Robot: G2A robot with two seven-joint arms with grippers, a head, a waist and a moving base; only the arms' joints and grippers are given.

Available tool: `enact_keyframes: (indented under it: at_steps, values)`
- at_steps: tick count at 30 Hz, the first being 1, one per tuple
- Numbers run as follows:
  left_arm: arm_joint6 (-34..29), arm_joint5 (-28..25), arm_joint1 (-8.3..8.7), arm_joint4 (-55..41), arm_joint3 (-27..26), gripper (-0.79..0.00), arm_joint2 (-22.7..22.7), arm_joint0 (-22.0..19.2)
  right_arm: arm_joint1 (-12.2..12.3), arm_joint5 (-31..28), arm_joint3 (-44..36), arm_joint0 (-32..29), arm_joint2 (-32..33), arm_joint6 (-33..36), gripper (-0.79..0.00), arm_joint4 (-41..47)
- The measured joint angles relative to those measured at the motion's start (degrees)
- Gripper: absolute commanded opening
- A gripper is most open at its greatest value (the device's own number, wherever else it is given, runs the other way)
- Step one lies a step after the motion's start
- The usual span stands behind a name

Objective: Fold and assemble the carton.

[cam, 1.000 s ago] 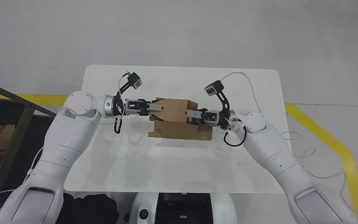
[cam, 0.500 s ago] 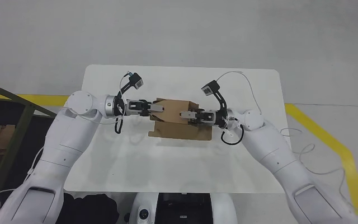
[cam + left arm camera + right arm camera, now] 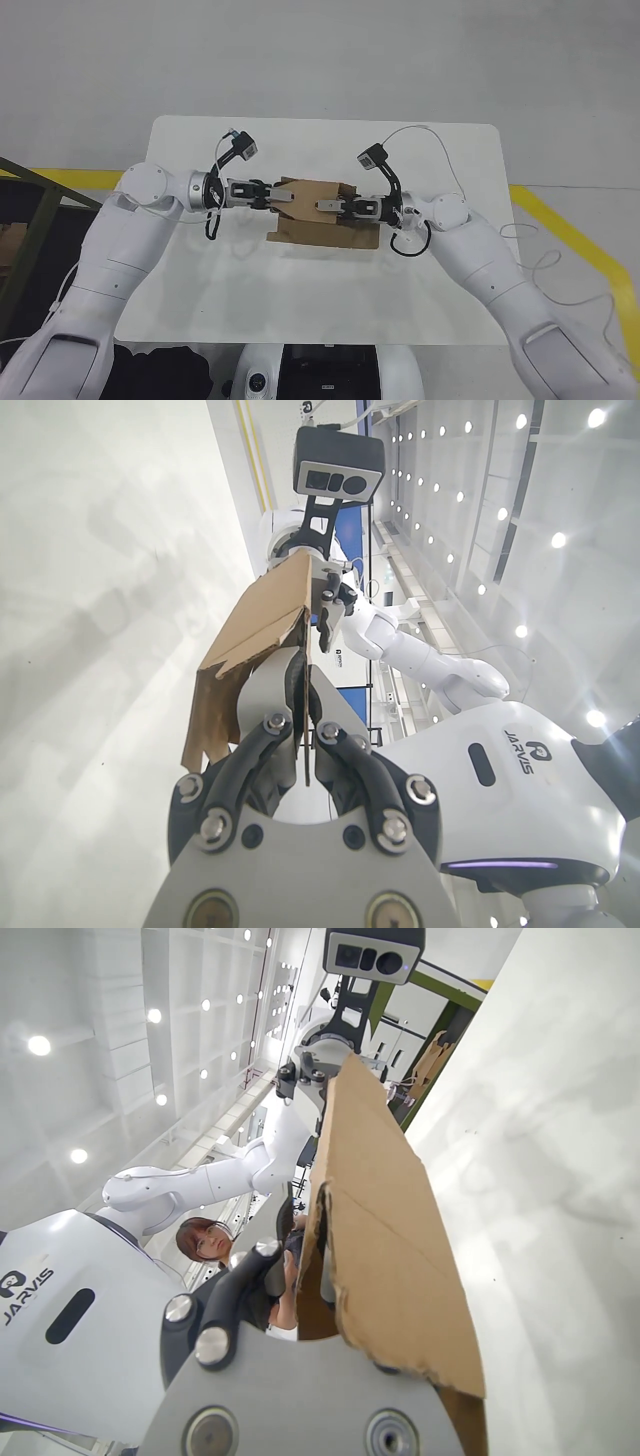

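A brown carton (image 3: 312, 190) is held over the middle of the white table (image 3: 320, 300), partly opened, its lower panel well above the tabletop. My left gripper (image 3: 278, 194) is at its left end. In the left wrist view it (image 3: 300, 700) is shut on the thin edge of a carton (image 3: 260, 625) flap. My right gripper (image 3: 328, 207) comes in from the right over the carton's top. In the right wrist view it (image 3: 299, 1218) is closing on a wall of the carton (image 3: 380, 1228), one finger hidden behind the board. Each wrist view shows the other gripper at the carton's far end.
The table has free room all round the carton. A thin white cable (image 3: 440, 150) loops above the table's back right. A dark frame (image 3: 20, 230) stands off the table's left side, and a yellow floor line (image 3: 560, 230) runs to the right.
My right gripper has moved left along the carton's top, nearer the left gripper. The left gripper has shifted only slightly.
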Motion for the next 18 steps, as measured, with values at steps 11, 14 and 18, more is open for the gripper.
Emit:
enact_keyframes:
  at_steps: [11,14,18]
  values:
    - [0.1,-0.5,0.07,-0.5,-0.4,0.0,-0.5,0.3,-0.4,-0.3,1.3,0.8,-0.3,-0.3,-0.785,-1.8]
    - [-0.1,-0.5,0.14,-1.4,-0.7,0.0,-1.0,0.4,-0.5,-0.5,1.7,1.0,-0.4,-0.5,-0.785,-2.3]
    - [-1.0,-0.3,0.22,-2.6,-1.2,0.0,-1.5,0.6,-0.8,-0.5,2.4,1.2,-0.4,-0.5,-0.785,-3.2]
